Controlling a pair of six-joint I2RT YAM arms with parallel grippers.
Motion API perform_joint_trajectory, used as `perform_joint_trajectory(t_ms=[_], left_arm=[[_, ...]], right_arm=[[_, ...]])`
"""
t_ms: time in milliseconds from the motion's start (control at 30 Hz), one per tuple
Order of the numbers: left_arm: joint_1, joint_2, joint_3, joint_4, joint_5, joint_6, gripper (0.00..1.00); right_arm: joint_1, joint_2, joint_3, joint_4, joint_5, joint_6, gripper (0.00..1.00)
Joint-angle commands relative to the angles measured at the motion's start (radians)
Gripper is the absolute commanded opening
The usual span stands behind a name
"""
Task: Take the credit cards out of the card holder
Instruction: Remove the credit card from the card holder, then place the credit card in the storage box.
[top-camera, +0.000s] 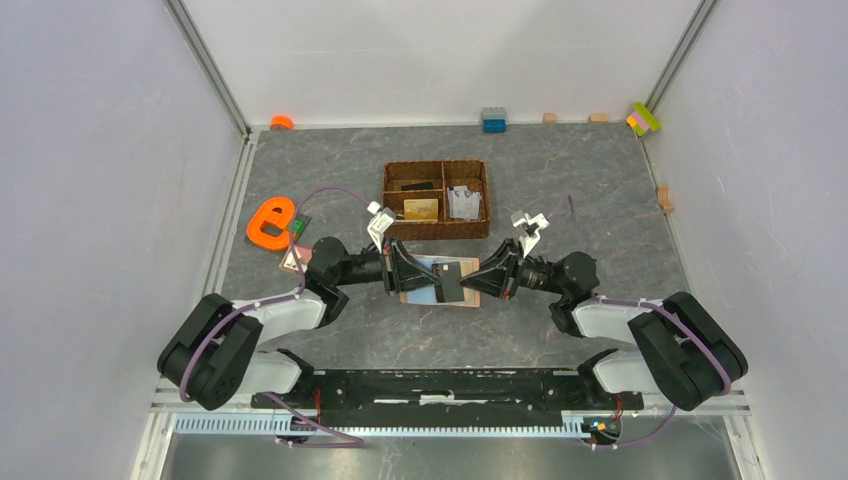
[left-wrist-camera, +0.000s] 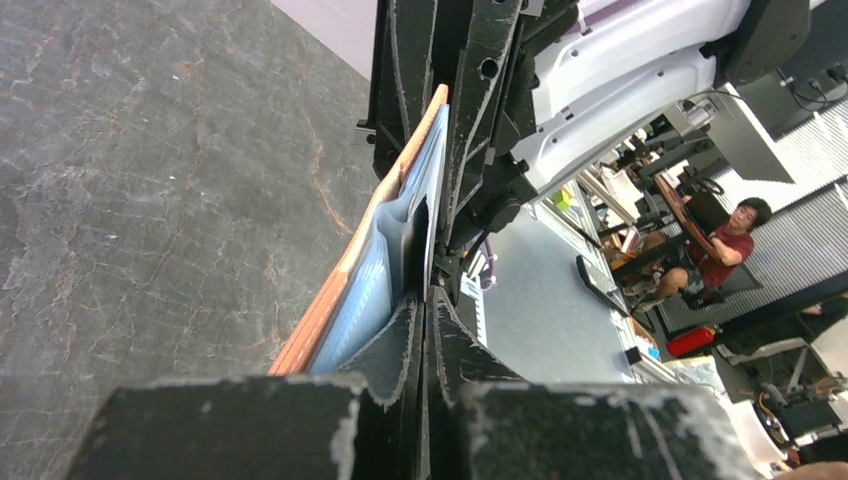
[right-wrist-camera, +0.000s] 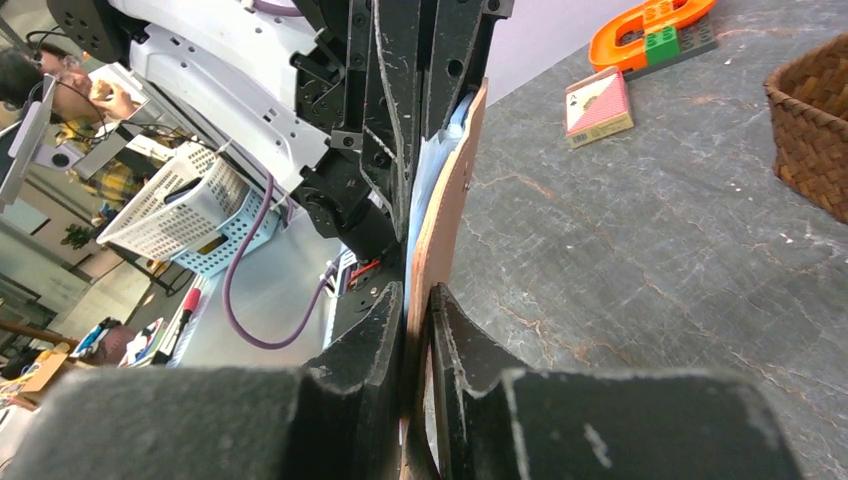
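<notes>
The salmon-pink card holder (top-camera: 424, 297) is held up off the table between both arms, open, with its pale blue lining facing up. A dark grey-blue credit card (top-camera: 450, 283) sticks out of it. My left gripper (top-camera: 420, 276) is shut on this card's thin edge (left-wrist-camera: 417, 238), with the card holder's pink wall (left-wrist-camera: 335, 285) just to its left. My right gripper (top-camera: 480, 280) is shut on the card holder's pink wall (right-wrist-camera: 447, 225), which shows edge-on between the fingers (right-wrist-camera: 385, 320). A gold-tan credit card (top-camera: 421, 209) lies in the basket.
The brown woven divided basket (top-camera: 435, 231) stands just behind the grippers, with white items in its right compartment. An orange e-shaped piece (top-camera: 270, 222) and a small red-patterned box (right-wrist-camera: 598, 106) lie at the left. Small blocks (top-camera: 493, 120) line the back wall.
</notes>
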Motion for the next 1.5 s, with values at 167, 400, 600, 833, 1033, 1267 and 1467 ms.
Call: perform_joint_trajectory(t_ms=[167, 400, 600, 833, 1033, 1267, 1467], left_arm=[[0.085, -0.072, -0.022, -0.076, -0.108, 0.006, 0.02], [0.152, -0.112, -0.057, -0.105, -0.169, 0.002, 0.02], [0.168, -0.168, -0.078, -0.186, -0.288, 0.034, 0.02], [0.166, -0.201, -0.135, -0.179, -0.585, -0.003, 0.02], [0.165, -0.087, -0.091, -0.073, -0.77, -0.166, 0.02], [0.146, 0.158, 0.069, 0.031, -0.874, -0.443, 0.02], [0.09, 0.189, 0.215, -0.16, -1.097, -0.465, 0.02]], right_arm=[[-0.083, -0.043, -0.046, 0.048, 0.061, -0.008, 0.0], [-0.162, -0.076, -0.063, -0.053, 0.085, -0.072, 0.0], [-0.182, -0.166, -0.042, -0.356, 0.207, -0.267, 0.0], [-0.182, -0.309, -0.045, -0.566, 0.372, -0.416, 0.0], [-0.182, -0.417, -0.065, -0.659, 0.48, -0.465, 0.0], [-0.183, -0.493, -0.085, -0.681, 0.497, -0.476, 0.0], [-0.183, -0.52, -0.092, -0.682, 0.483, -0.465, 0.0]])
